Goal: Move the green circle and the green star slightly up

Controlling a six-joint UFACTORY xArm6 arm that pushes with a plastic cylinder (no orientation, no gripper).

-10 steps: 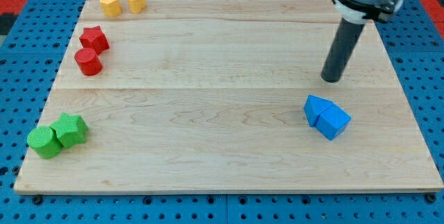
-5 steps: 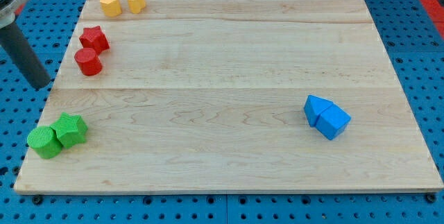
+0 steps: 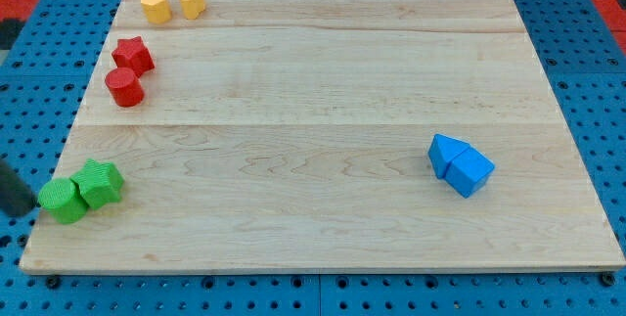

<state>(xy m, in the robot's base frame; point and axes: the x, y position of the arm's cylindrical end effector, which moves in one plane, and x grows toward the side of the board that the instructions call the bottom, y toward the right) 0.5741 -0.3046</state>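
Our rod shows only as a dark sliver at the view's left edge, off the wooden table [image 3: 323, 81], and my tip [image 3: 18, 214] stands there just to the left of the green circle [image 3: 63, 202]; we carry no claw, so nothing opens, closes or is held. Whether the tip touches the circle we cannot tell, though it sits very close. The green star [image 3: 100, 181] lies just beyond the circle, to the tip's right and a little toward the view's top, touching the circle. Farther up from the tip, along the table's left side, stand the red circle [image 3: 124, 87] and red star [image 3: 131, 55], and near the top left the two yellow blocks [image 3: 172, 3]. Well apart to the tip's right lie two touching blue blocks [image 3: 461, 164].
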